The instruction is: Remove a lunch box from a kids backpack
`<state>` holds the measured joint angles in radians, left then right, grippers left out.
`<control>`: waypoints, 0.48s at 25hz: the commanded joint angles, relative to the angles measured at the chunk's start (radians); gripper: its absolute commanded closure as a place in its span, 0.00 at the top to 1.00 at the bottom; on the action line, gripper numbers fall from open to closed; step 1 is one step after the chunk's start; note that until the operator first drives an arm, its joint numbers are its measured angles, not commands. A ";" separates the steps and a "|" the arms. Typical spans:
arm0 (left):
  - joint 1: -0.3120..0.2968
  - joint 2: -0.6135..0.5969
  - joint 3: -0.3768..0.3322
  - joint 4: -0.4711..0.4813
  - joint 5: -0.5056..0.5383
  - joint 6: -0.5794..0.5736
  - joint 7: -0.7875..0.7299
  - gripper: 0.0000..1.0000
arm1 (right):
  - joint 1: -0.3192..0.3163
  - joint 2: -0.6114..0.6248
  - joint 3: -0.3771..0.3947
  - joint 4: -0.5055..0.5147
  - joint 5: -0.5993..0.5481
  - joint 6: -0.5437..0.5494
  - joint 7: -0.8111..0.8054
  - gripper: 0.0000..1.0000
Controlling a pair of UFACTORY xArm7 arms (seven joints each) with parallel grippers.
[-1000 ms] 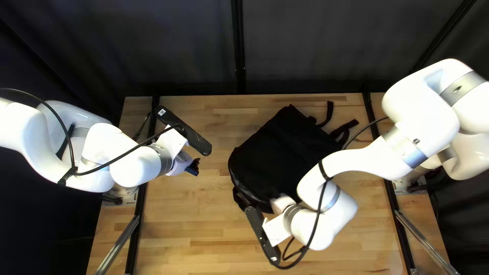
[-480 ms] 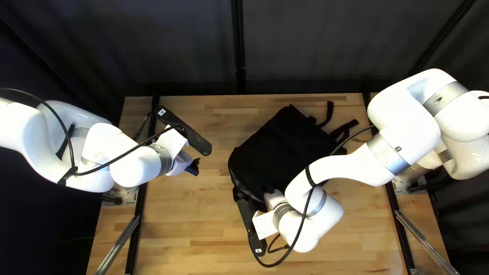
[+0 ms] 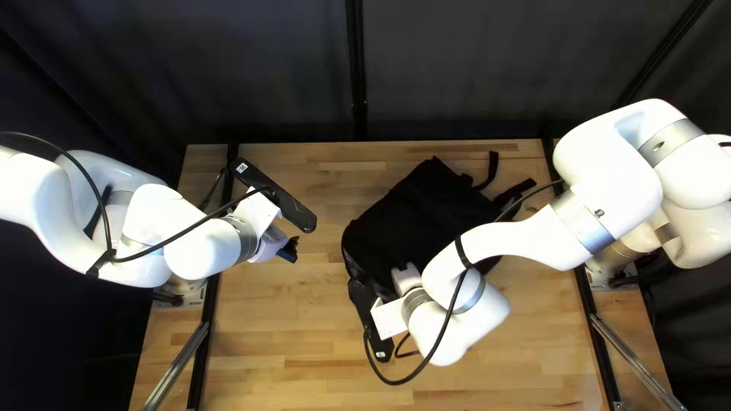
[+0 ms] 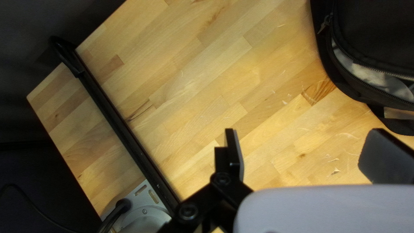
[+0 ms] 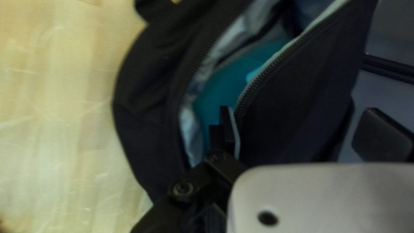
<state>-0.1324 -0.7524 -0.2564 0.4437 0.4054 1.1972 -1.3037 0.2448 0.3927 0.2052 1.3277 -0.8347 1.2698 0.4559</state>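
Spanning a panel of the black backpack [image 3: 403, 217] with fingers wide apart, the right gripper [image 3: 406, 278] has one fingertip by the zipper edge [image 5: 276, 61], near the teal lunch box [image 5: 217, 95] inside. Tabletop [image 3: 312, 327] separates the left gripper [image 3: 289, 250], also spread, from the backpack.

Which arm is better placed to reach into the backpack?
Right, I'd judge: the right gripper is open at the unzipped backpack, beside the teal item; the left gripper is away from it.

no legible text, pale label [image 3: 242, 168] on black bar [image 3: 283, 199] of left arm [image 3: 202, 247], another label [image 3: 381, 355] on bar [image 3: 368, 313] of right arm [image 3: 525, 240]
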 commanded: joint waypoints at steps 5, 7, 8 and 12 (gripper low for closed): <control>0.000 0.000 0.000 0.000 0.000 0.000 0.000 1.00 | -0.035 -0.100 -0.014 -0.120 -0.003 -0.033 -0.008 1.00; 0.000 0.000 0.000 0.000 0.000 0.000 0.000 1.00 | -0.048 -0.118 -0.019 -0.149 -0.001 -0.059 -0.011 1.00; 0.000 0.000 0.000 0.000 0.000 0.000 0.000 1.00 | -0.054 -0.128 -0.020 -0.161 -0.001 -0.072 -0.012 0.87; 0.000 0.000 0.000 0.000 0.000 0.000 0.000 1.00 | -0.092 -0.194 -0.035 -0.235 -0.001 -0.163 -0.030 0.00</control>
<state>-0.1324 -0.7524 -0.2564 0.4436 0.4054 1.1971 -1.3037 0.1839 0.2499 0.1835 1.1478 -0.8356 1.1742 0.4411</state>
